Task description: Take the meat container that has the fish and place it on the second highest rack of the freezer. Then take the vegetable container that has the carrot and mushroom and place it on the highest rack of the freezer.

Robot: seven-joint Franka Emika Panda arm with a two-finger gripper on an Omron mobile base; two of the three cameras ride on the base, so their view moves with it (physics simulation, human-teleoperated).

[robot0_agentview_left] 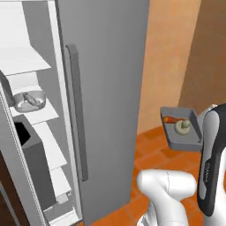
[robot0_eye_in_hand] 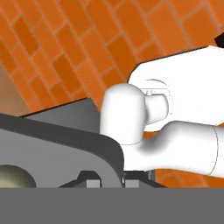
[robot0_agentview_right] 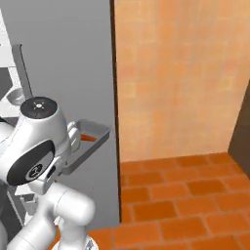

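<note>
End effector [robot0_eye_in_hand: 107, 181]: my fingers are clamped on the rim of the vegetable container [robot0_agentview_left: 182, 129], which I hold level so nothing rolls out.
Vegetable container: shallow grey tray with rounded corners, in the air to the right of the freezer [robot0_agentview_left: 106, 88] door.
Contents: thin orange carrot [robot0_agentview_left: 172, 119] along the far wall; round-capped beige mushroom [robot0_agentview_left: 183, 126] near the middle.
Meat container [robot0_agentview_left: 30, 100]: round grey dish with the pale fish [robot0_agentview_left: 32, 99], on the second highest rack [robot0_agentview_left: 42, 114].
Highest rack [robot0_agentview_left: 22, 62]: flat, white, awaiting my tray.
</note>
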